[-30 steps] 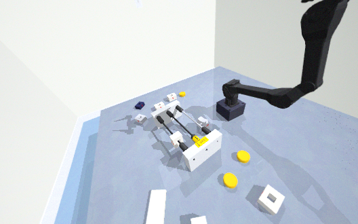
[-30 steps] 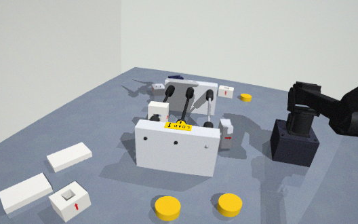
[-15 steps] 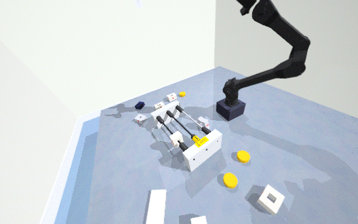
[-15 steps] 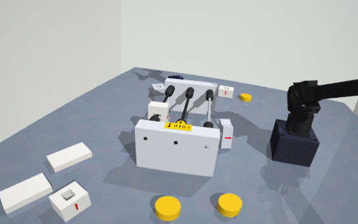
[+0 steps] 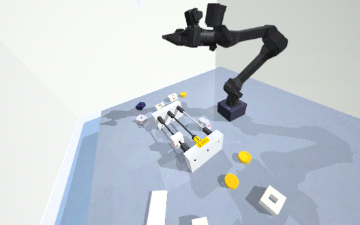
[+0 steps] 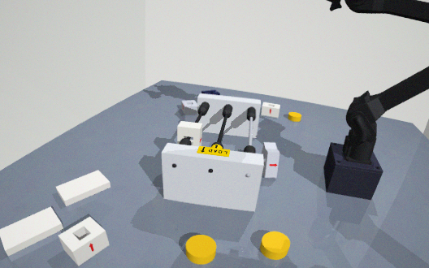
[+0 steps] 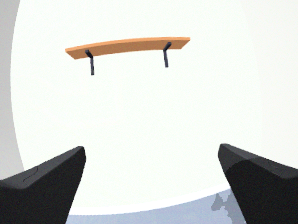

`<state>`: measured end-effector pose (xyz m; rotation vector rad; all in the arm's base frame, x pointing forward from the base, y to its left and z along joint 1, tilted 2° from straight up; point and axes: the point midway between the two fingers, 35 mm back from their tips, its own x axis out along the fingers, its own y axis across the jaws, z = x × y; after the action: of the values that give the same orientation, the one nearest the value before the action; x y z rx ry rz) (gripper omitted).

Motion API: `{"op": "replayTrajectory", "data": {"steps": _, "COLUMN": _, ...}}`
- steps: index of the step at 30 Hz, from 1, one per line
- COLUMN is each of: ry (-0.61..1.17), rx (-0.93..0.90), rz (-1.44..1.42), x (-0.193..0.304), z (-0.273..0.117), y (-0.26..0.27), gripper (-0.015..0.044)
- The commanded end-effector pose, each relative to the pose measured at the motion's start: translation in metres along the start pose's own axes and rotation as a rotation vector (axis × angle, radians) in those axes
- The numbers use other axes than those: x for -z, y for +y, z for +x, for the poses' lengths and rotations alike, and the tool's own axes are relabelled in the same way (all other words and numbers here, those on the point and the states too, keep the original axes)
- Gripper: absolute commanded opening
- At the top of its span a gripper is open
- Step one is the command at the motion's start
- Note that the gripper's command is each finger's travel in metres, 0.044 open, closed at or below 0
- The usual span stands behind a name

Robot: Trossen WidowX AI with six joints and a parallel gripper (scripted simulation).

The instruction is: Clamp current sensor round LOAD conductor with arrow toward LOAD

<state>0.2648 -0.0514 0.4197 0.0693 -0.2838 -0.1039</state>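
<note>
My gripper (image 5: 164,37) (image 7: 153,153) is open and empty, level and high above the table, facing away from the base. A yellow LOAD label (image 5: 202,142) (image 6: 214,151) sits on the near end board (image 5: 203,155) (image 6: 212,188); the middle black conductor (image 5: 183,125) (image 6: 223,131) runs to it. A white block (image 5: 177,140) (image 6: 189,131) sits on the left black conductor. A dark blue piece (image 5: 140,106) with a small red mark lies behind the far board. Another white block (image 5: 204,123) (image 6: 270,160) with a red arrow stands beside the pale conductor. Which piece is the open sensor I cannot tell.
The far end board (image 5: 167,116) holds the conductors' other ends. More white blocks (image 5: 141,118) (image 5: 172,97) lie around it. Yellow discs (image 5: 232,181) (image 5: 245,157) and a holed block (image 5: 273,204) lie nearer. A wooden shelf (image 7: 127,47) is on the wall.
</note>
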Motion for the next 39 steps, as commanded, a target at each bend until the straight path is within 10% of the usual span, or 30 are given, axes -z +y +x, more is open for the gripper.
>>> {"op": "replayTrajectory", "data": {"steps": 1, "ry": 0.148, "rx": -0.058, "rz": -0.03, "x": 0.069, "z": 0.015, "y": 0.026, "gripper": 0.044}}
{"op": "replayTrajectory", "data": {"steps": 16, "ry": 0.245, "rx": -0.11, "rz": -0.066, "x": 0.112, "z": 0.017, "y": 0.049, "gripper": 0.044}}
{"op": "replayTrajectory", "data": {"steps": 32, "ry": 1.302, "rx": -0.482, "rz": -0.315, "x": 0.264, "z": -0.074, "y": 0.167, "gripper": 0.044}}
{"op": "replayTrajectory", "data": {"steps": 39, "ry": 1.382, "rx": -0.507, "rz": -0.362, "x": 0.269, "z": -0.089, "y": 0.172, "gripper": 0.044}}
